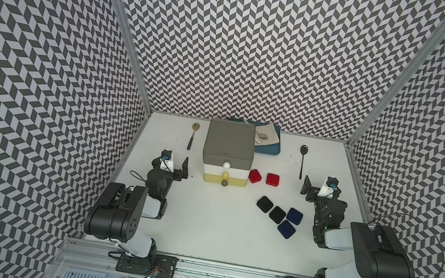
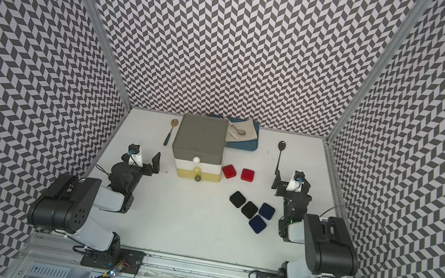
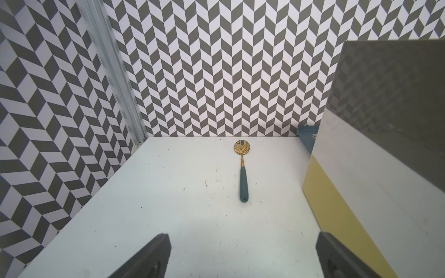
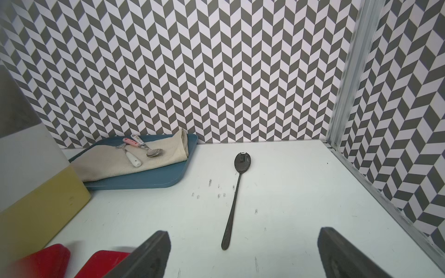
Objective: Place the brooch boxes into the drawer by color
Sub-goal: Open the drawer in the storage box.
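Gold spoon (image 1: 192, 137) lying on counter (image 1: 215, 230) near back wall. Black spoon (image 1: 302, 163) lying well apart. Blue tray (image 4: 144, 179) carrying beige cloth (image 4: 108, 161); cutlery (image 4: 134, 160) resting on cloth.

You find the drawer (image 1: 229, 144) at the centre rear of the table (image 1: 214, 236), with its knobs facing the arms. Behind it and to the right lies the tray (image 1: 267, 151), which holds a cloth (image 1: 272, 132) with cutlery (image 1: 262, 136) on top. One spoon (image 1: 193, 136) lies left of the drawer, and another spoon (image 1: 302, 159) lies well to its right. Two brooch boxes (image 1: 255, 176) sit side by side just right of the drawer front. Four more brooch boxes (image 1: 277, 214) cluster closely together nearer the arms.
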